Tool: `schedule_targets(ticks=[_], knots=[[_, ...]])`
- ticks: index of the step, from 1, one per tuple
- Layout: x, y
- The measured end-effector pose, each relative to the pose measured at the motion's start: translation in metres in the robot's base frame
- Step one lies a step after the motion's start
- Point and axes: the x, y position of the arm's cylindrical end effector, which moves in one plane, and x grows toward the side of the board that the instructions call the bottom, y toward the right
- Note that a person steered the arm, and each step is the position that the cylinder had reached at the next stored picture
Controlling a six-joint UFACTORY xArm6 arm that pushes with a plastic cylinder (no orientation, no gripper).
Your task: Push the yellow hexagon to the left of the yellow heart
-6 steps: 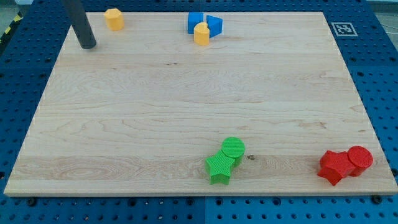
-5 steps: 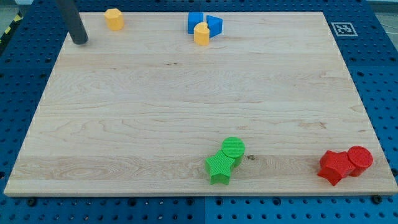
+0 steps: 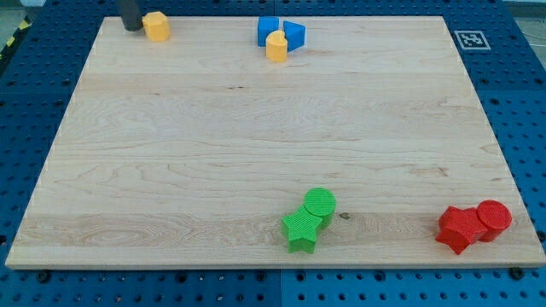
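The yellow hexagon (image 3: pixel 156 26) sits near the board's top left corner. My tip (image 3: pixel 133 27) stands just to its left, touching or nearly touching it. The yellow heart (image 3: pixel 276 46) sits at the top middle, pressed against two blue blocks, one (image 3: pixel 268 30) on the left and one (image 3: pixel 293 32) on the right, behind it. The hexagon is well to the left of the heart.
A green cylinder (image 3: pixel 320 204) and a green star (image 3: pixel 301 228) touch near the bottom middle. A red block (image 3: pixel 461 228) and a red cylinder (image 3: pixel 494 217) touch at the bottom right. The board's top edge (image 3: pixel 213 16) runs just behind the hexagon.
My tip moved up and to the right, from the board's left edge to right beside the yellow hexagon. No block has moved.
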Motion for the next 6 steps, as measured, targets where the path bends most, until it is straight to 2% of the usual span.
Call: schedule_targets(ticks=[2,4,5,6], knots=[[0.005,0.029],[0.030,0.031],[0.029,0.031],[0.007,0.032]])
